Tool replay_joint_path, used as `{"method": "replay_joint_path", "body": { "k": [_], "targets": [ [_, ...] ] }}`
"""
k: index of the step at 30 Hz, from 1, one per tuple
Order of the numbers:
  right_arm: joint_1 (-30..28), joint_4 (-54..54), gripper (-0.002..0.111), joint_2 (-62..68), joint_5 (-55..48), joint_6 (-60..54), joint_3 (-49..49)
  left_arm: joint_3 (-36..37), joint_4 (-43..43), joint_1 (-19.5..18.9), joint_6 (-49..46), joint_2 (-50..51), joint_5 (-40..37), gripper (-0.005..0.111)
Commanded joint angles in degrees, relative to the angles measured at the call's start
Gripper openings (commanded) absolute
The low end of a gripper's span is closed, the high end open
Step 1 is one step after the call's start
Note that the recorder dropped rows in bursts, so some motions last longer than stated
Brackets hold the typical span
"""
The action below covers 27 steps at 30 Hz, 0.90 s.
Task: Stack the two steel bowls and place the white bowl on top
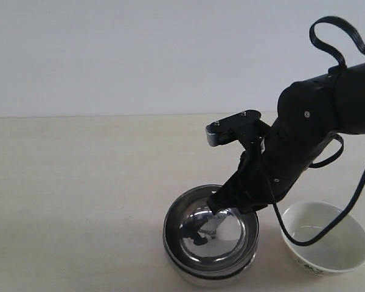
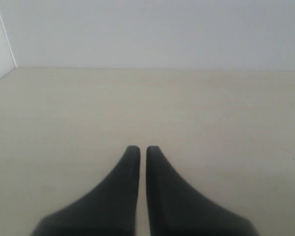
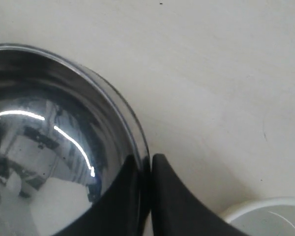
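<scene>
Right gripper (image 1: pixel 222 204) jaws pinch the rim of the upper shiny round steel bowl (image 1: pixel 214 234). That bowl sits nested in the lower steel bowl (image 1: pixel 201 278) on the pale tabletop (image 1: pixel 79 182). The glossy round white ceramic bowl (image 1: pixel 328 257) stands just right of the stack, not touching. Left gripper (image 2: pixel 138 150) jaws are pressed together above the tabletop.

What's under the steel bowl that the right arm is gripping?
The lower steel bowl: only its outer wall shows beneath the upper steel bowl, whose rim the right gripper pinches between its fingers. The lower bowl's inside is covered.
</scene>
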<state>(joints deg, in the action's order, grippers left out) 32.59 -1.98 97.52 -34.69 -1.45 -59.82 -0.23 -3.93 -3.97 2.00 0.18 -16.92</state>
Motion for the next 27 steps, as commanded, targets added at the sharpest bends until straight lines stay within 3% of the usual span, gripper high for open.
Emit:
{"method": "replay_joint_path", "body": {
  "k": [1, 15, 18, 23, 25, 27],
  "targets": [
    [-0.04, -0.45, 0.0, 1.07, -0.72, 0.02, -0.16, 0.23, 0.24, -0.14, -0.06, -0.18, -0.03, 0.004],
    [-0.04, -0.68, 0.001, 3.75, 1.69, -0.79, -0.16, 0.23, 0.24, -0.14, -0.06, -0.18, -0.03, 0.004],
    [-0.04, -0.68, 0.016, 3.75, 2.64, -0.79, -0.27, 0.23, 0.24, -0.14, -0.06, -0.18, -0.03, 0.004],
    [-0.04, -0.68, 0.059, 3.75, 3.66, -0.65, -0.27, 0.23, 0.24, -0.14, -0.06, -0.18, -0.03, 0.004],
    [-0.04, -0.15, 0.059, 3.64, 3.95, -0.65, -0.27, 0.23, 0.24, -0.14, -0.06, -0.18, -0.03, 0.004],
    [-0.04, 0.9, 0.052, 3.24, 4.22, -0.55, -0.51, 0.23, 0.24, -0.14, -0.06, -0.18, -0.03, 0.004]
  ]
}}
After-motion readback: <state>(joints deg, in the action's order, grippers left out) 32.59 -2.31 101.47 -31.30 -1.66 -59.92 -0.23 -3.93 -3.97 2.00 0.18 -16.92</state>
